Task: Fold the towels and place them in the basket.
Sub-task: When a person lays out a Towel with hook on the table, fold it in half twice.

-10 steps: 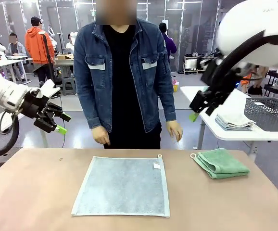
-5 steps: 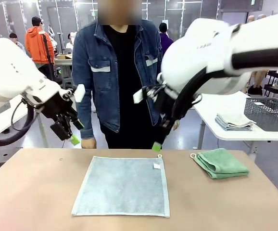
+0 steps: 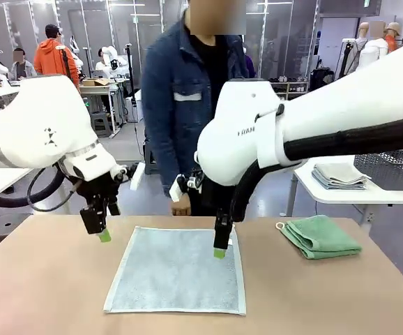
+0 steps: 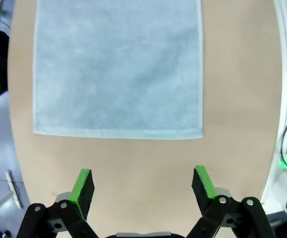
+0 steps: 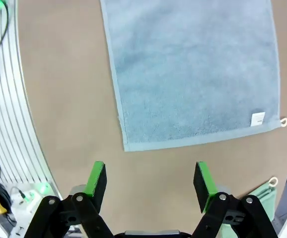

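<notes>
The front view shows the pale grey-blue towel (image 3: 177, 269) spread flat and unfolded on the table (image 3: 41, 293); the left gripper (image 3: 104, 236) hangs fingers-down just off the towel's far left corner, and the right gripper (image 3: 219, 251) hangs fingers-down over its far right corner. From this side-on angle neither pair of jaws can be read. The wrist views settle it: the left gripper's green pads (image 4: 82, 186) stand wide apart and released, with bare table between them and a towel edge just ahead; the right gripper's jaws are equally spread and empty, facing another edge of the towel. The right wrist view also shows the towel's small white label (image 5: 257, 119) at one corner, with a hanging loop (image 5: 283, 121) beside it; in the front view the gripper stands before that corner. The towel is smooth terry, nearly square, with a paler hem all round. The mint green towel (image 3: 320, 236) lies folded to its right, apart from it; the basket (image 3: 393, 166) sits well beyond that on a separate white table (image 3: 355, 195) beside stacked pale cloths (image 3: 337, 176); a person (image 3: 184, 105) stands past the towel's far edge.
</notes>
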